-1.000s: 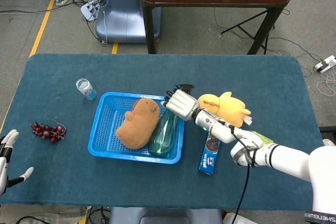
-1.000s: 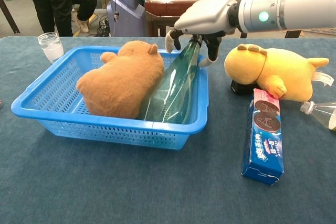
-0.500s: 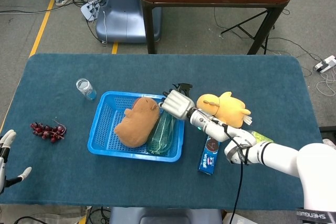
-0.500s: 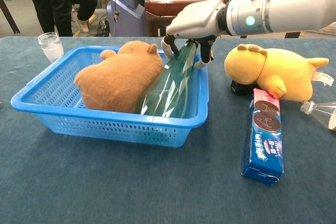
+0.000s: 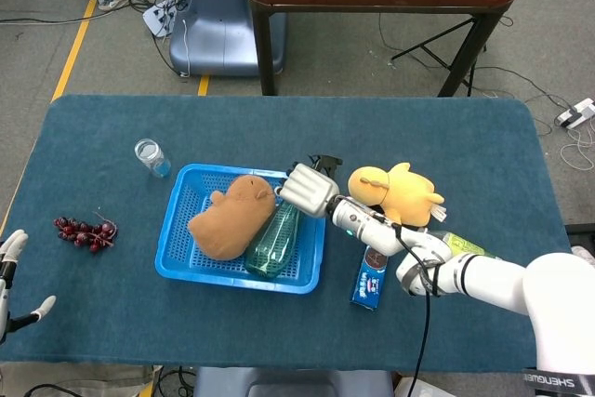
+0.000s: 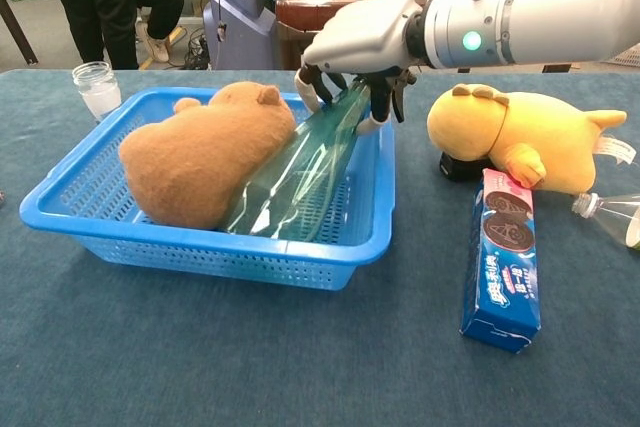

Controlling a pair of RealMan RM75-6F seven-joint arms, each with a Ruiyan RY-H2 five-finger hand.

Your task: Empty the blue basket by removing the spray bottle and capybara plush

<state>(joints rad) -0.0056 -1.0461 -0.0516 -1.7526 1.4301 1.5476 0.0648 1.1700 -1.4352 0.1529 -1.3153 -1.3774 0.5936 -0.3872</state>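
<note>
The blue basket (image 5: 232, 282) (image 6: 200, 255) stands mid-table. Inside it the brown capybara plush (image 5: 231, 216) (image 6: 200, 162) lies on the left. The green transparent spray bottle (image 5: 272, 244) (image 6: 295, 177) leans against the plush, its top pointing to the far right corner. My right hand (image 5: 307, 190) (image 6: 360, 37) is over that corner, and its fingers curl around the bottle's top. The spray head sticks out beyond the hand. My left hand (image 5: 9, 276) hangs at the table's near left edge, fingers apart and holding nothing.
A yellow duck plush (image 5: 400, 192) (image 6: 520, 137) and a blue cookie pack (image 5: 372, 276) (image 6: 503, 257) lie right of the basket. A plastic bottle (image 6: 610, 212) is at the far right. A glass jar (image 5: 151, 157) and red grapes (image 5: 85, 231) are to the left.
My right hand has moved left with the bottle's top. The bottle now leans further left and lower, and the plush has been pushed toward the basket's left side.
</note>
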